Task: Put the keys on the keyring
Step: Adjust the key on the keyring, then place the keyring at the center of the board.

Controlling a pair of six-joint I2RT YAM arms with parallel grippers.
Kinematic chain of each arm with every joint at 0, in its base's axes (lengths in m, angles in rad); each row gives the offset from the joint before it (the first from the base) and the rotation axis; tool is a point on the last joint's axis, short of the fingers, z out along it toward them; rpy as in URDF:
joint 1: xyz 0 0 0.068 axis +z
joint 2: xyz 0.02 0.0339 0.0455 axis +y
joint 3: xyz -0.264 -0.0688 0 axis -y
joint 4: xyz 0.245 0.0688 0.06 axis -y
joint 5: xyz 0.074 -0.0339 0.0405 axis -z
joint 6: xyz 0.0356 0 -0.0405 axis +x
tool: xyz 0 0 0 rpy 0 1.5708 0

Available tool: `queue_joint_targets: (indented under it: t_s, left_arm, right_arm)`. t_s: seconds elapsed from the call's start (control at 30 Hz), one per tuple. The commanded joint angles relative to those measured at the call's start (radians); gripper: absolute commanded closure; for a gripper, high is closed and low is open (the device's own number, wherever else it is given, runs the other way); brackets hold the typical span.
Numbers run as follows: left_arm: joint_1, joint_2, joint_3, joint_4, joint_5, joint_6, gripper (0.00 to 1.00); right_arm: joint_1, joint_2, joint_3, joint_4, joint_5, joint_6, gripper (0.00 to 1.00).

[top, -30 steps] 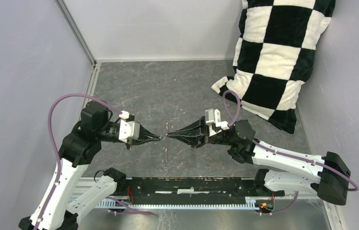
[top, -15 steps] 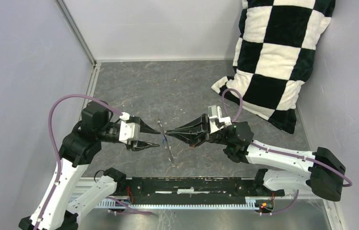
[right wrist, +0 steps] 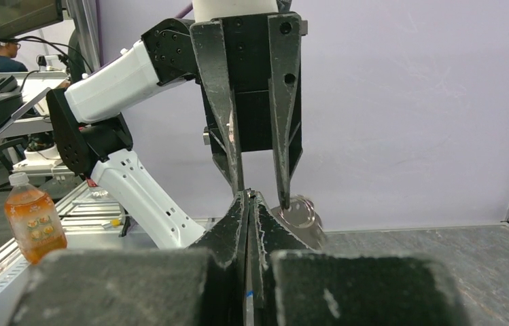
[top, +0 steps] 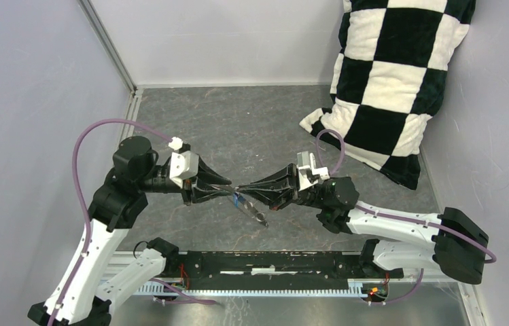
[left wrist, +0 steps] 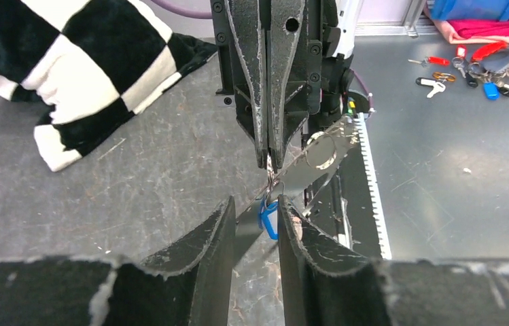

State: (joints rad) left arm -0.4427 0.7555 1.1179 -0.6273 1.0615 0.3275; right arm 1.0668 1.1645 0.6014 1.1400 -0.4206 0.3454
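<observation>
Keyring (left wrist: 269, 182) shows to me only as a sliver of thin wire, pinched at the tips of the right gripper (left wrist: 270, 163), whose fingers are pressed tight together. It reaches in from 3 o'clock to the middle of the table (top: 251, 129). The blue key (left wrist: 268, 219) hangs just under that pinch, between the spread fingers of the left gripper (left wrist: 255, 204) (coming from 9 o'clock); I cannot tell whether they touch it. A silver key (left wrist: 297, 178) slants beside them. The checkered pillow (top: 387, 81) sits at 1 o'clock.

Left tool (left wrist: 255, 202) opened, moved in — blue key (left wrist: 268, 219) now hangs between its jaws.
</observation>
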Motion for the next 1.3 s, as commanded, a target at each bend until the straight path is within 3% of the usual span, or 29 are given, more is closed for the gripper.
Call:
queue_joint_targets:
  t_s: [0.0,0.17,0.33,0.43,0.6,0.73,0.97,1.03,1.17,1.27]
  left_arm:
    - [-0.001,0.024,-0.018,0.071,0.046,-0.109,0.63]
    - [-0.001,0.045,-0.018,0.073,0.06,-0.113,0.69]
    - [-0.001,0.045,-0.027,0.072,0.025,-0.078,0.97]
    - [-0.001,0.041,-0.02,0.019,0.005,0.005,0.98]
    - [-0.002,0.054,0.011,-0.088,-0.005,0.135,0.98]
    - [-0.002,0.052,0.013,-0.113,-0.01,0.178,0.98]
    - [-0.001,0.063,0.01,-0.115,-0.012,0.22,0.98]
    - [-0.001,0.064,0.003,-0.115,-0.018,0.235,0.98]
    - [-0.002,0.068,-0.049,-0.114,-0.058,0.312,0.98]
    - [-0.002,0.095,-0.136,-0.089,-0.101,0.405,0.98]
  right_arm:
    - [0.009,0.019,0.0,0.105,0.039,0.016,1.0]
    - [0.027,0.04,0.013,0.082,0.069,-0.014,1.0]
    - [0.032,0.039,0.006,0.076,0.092,-0.022,0.97]
    - [0.031,0.018,0.03,-0.047,0.09,-0.065,0.82]
    - [0.016,-0.006,0.145,-0.387,-0.012,-0.179,0.71]
    - [-0.002,-0.007,0.224,-0.586,-0.087,-0.23,0.71]
    - [-0.015,0.035,0.363,-0.829,-0.125,-0.325,0.82]
    - [-0.023,0.035,0.368,-0.863,-0.109,-0.338,0.82]
    - [-0.05,-0.036,0.316,-0.911,0.034,-0.39,0.62]
    - [-0.085,-0.12,0.229,-0.901,0.149,-0.395,0.55]
